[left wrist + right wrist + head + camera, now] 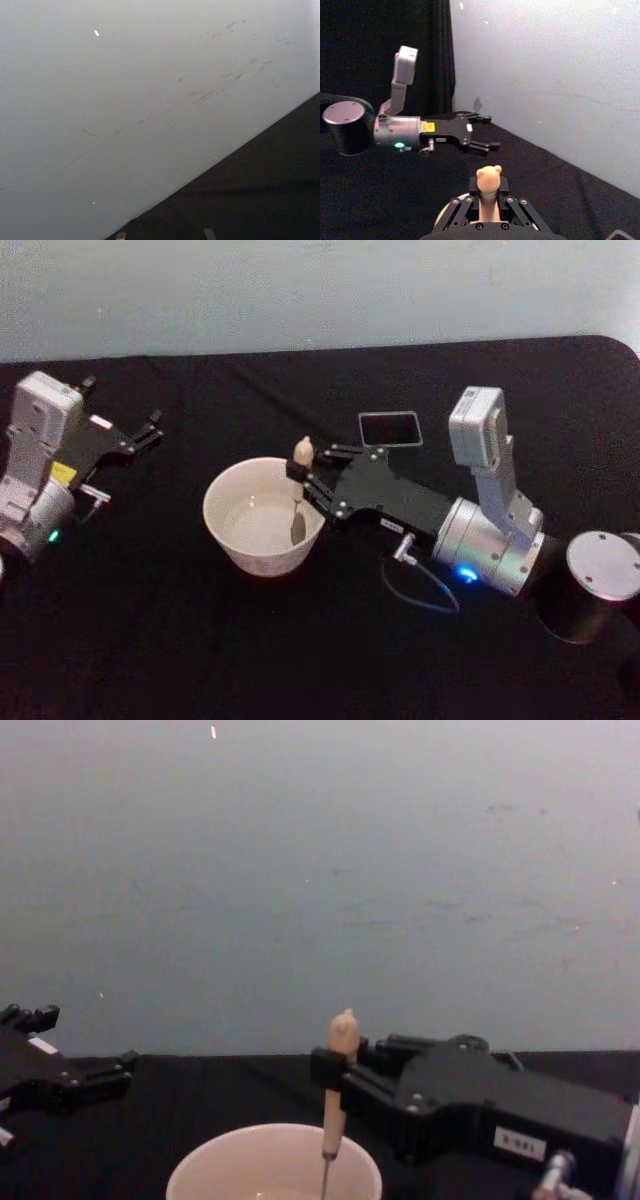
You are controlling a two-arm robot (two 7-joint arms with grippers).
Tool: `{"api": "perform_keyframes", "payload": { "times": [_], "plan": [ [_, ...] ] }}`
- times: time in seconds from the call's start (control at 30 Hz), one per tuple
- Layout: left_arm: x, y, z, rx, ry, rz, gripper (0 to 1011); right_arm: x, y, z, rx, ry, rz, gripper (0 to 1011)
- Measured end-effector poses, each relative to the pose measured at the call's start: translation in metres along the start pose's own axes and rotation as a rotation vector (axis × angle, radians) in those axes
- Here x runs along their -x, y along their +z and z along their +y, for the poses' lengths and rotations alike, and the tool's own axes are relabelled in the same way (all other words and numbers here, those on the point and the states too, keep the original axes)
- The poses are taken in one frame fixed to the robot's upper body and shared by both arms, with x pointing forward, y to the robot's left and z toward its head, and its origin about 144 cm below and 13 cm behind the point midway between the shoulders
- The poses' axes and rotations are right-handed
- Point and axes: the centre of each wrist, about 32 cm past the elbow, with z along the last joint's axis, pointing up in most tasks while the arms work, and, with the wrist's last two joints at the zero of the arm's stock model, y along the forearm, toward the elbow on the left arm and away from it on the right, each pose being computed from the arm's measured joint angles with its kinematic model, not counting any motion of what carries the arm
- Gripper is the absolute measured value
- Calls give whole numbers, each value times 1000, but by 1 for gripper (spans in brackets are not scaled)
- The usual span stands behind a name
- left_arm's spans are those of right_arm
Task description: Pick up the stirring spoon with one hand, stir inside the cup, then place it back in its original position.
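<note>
The cream cup (pixel 262 517) stands on the black table, left of centre. My right gripper (pixel 302 476) reaches over its right rim and is shut on the stirring spoon (pixel 299 502), held upright. The beige handle tip (pixel 343 1032) sticks up above the fingers, and the metal shaft drops into the cup (pixel 273 1163), its bowl low inside. In the right wrist view the handle (pixel 489 186) stands clamped between the fingers. The dark grey square holder (pixel 390 428) sits just behind the right gripper. My left gripper (pixel 148 432) rests open at the far left, apart from the cup.
A dark cylinder with a silver lid (pixel 590 585) stands at the right near my right arm's base. A pale wall (pixel 320 870) runs behind the table's far edge. A thin cable (pixel 420 585) loops beside the right wrist.
</note>
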Motion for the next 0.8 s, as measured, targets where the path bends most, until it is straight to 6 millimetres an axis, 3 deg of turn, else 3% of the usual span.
{"api": "perform_keyframes", "payload": {
  "times": [0.33,0.8],
  "plan": [
    [0,0,0,0,0,0,1001,10,-1,2,4,39,10,204],
    [0,0,0,0,0,0,1002,12,-6,26,-2,9,11,204]
  ]
}}
